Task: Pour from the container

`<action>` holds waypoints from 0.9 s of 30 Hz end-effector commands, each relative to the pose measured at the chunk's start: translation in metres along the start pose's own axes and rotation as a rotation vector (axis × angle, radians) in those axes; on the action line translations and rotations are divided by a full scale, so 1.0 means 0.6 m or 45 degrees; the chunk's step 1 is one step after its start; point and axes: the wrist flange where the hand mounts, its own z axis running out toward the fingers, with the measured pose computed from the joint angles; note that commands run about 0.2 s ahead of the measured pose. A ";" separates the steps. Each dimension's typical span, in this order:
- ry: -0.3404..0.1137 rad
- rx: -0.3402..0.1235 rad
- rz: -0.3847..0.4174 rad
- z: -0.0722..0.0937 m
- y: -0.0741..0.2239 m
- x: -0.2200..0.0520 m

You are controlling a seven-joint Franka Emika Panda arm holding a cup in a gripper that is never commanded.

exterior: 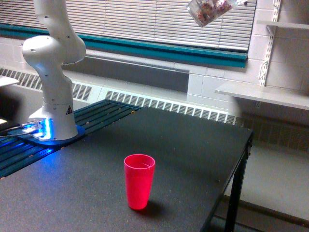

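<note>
— Where's the container (pixel 208 10)?

— Up high, at the very top of the exterior view, right of centre, in front of the window blinds (pixel 159 21). It's a clear cup, tipped well over on its side, and you can see small pink and whitish bits through the wall.

— And the gripper holding it?

— Out of sight. It's past the top edge of the picture, so I can't say how its jaws stand. All I can see of the robot is the white arm (pixel 50 53) on the exterior view's left, rising from its base (pixel 53 128), which glows blue along the bottom.

— What's below the container?

— The black table (pixel 193 145). A red cup (pixel 139 181) stands upright on it, near the front, mouth up. It sits far below the clear one and off to the exterior view's left of it, not directly underneath.

— Anything inside the red cup?

— Can't tell from this angle; I only see the rim and a little of the inner wall.

— Anything else around?

— White shelves (pixel 263 94) on the wall at the exterior view's right, and a teal strip under the blinds.
</note>
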 end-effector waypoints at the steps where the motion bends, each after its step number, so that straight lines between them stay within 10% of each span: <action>1: 0.069 -0.027 0.058 -0.015 0.039 0.040; 27: -0.017 -0.180 0.048 0.081 0.153 -0.059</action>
